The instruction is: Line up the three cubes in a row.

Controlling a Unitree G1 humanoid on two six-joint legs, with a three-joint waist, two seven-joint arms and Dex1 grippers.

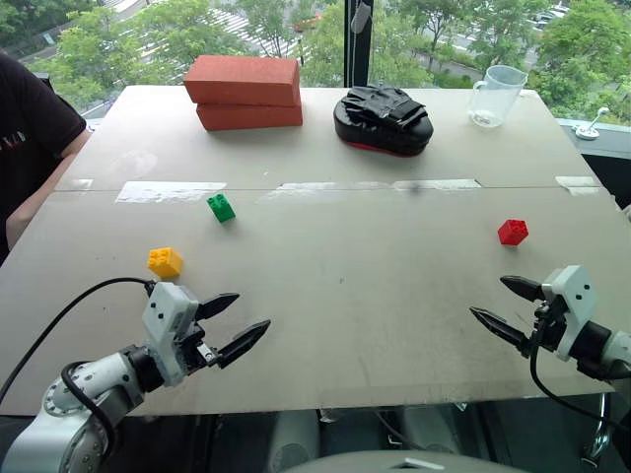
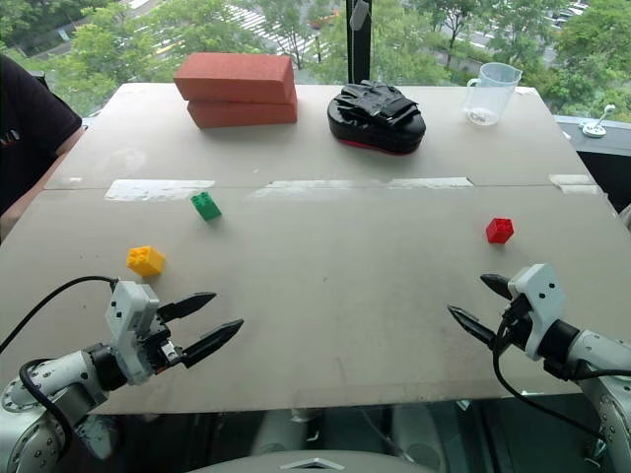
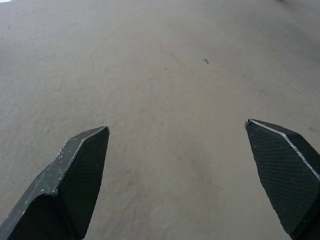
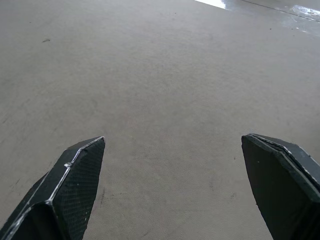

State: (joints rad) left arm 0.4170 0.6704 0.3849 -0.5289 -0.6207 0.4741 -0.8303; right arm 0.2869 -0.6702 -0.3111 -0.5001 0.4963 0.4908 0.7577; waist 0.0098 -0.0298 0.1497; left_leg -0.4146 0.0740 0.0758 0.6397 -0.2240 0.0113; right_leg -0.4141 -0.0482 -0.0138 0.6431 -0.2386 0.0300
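Three small studded cubes lie apart on the grey table (image 1: 345, 286). The green cube (image 1: 221, 208) is left of centre, just below a tape strip. The yellow cube (image 1: 165, 262) sits nearer and further left. The red cube (image 1: 513, 232) is on the right side. My left gripper (image 1: 245, 317) hovers open over the near left of the table, just below and right of the yellow cube, with nothing between its fingers. My right gripper (image 1: 491, 304) hovers open at the near right, in front of the red cube, also empty. Both wrist views show bare tabletop between spread fingertips (image 3: 85, 165) (image 4: 80, 172).
At the far edge sit two stacked red-orange bricks (image 1: 246, 92), a black padded mitt (image 1: 383, 118) and a clear plastic jug (image 1: 496, 96). Tape strips (image 1: 170, 190) run across the table's middle. A person's arm in a dark sleeve (image 1: 25, 148) rests at the left edge.
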